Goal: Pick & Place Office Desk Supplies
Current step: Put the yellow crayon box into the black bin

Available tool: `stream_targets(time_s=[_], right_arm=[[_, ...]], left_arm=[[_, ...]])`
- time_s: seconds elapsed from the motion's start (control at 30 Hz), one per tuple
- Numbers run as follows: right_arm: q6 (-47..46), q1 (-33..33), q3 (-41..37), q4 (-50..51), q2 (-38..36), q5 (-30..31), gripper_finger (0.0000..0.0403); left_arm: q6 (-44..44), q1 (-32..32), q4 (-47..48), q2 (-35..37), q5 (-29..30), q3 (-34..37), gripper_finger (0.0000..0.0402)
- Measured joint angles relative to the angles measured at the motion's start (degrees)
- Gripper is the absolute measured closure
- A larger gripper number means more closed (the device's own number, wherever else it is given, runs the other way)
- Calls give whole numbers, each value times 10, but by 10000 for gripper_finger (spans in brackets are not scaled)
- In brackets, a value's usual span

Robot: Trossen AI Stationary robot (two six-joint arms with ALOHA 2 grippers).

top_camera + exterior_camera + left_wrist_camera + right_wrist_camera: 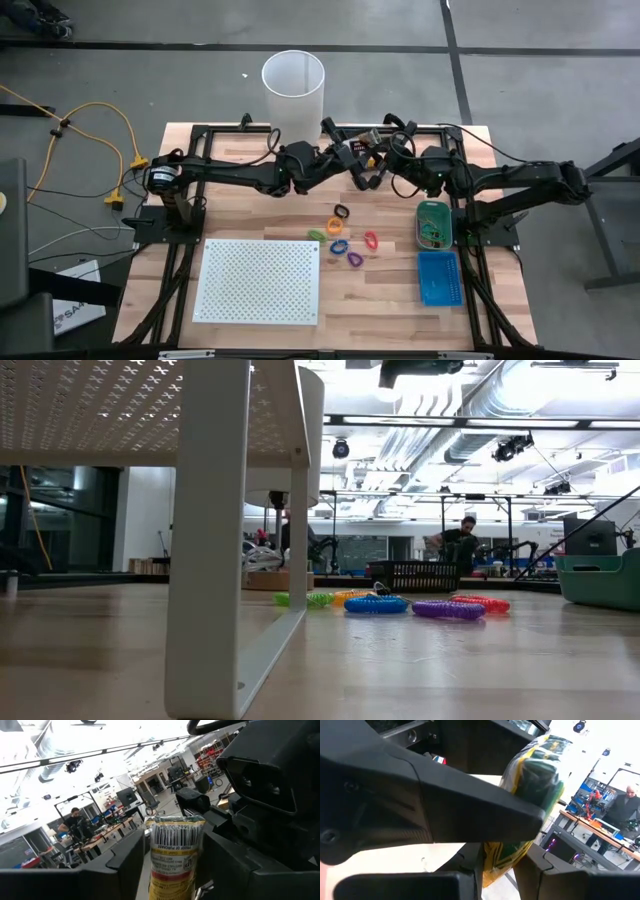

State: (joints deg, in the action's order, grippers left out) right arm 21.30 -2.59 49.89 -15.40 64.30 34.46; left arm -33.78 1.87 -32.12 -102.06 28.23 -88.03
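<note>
Both end effectors meet above the far middle of the table [250,210], a yellow packet [172,857] upright between them: the right end effector [495,880] is clamped on it, the left end effector [170,870] spread apart beside it.

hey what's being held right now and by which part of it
A yellow packet, raised between both hands. The right hand grips one end; the left hand stands around the other end, its grip unclear.

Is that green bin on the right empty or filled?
Filled, partly: the green bin holds small mixed items, seen from above.
</note>
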Motion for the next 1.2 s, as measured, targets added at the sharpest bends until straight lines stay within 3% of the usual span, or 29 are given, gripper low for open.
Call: stream_targets(time_s=[0.2, 0.53, 0.97, 1.07, 1.2], right_arm=[[-3, 0, 0, 1, 0, 3, 334], [-4, 0, 0, 2, 0, 25, 334], [-32, -7, 0, 96, 0, 116, 334], [-61, -27, 0, 127, 0, 112, 334], [-120, -77, 0, 177, 0, 46, 334]], left_arm=[[0, 3, 0, 0, 0, 0, 183], [-1, 3, 6, 0, 13, 0, 181], [-63, -18, 8, 0, 131, 1, 181], [-67, -25, 8, 0, 146, 1, 181], [-68, -27, 8, 0, 162, 1, 181]])
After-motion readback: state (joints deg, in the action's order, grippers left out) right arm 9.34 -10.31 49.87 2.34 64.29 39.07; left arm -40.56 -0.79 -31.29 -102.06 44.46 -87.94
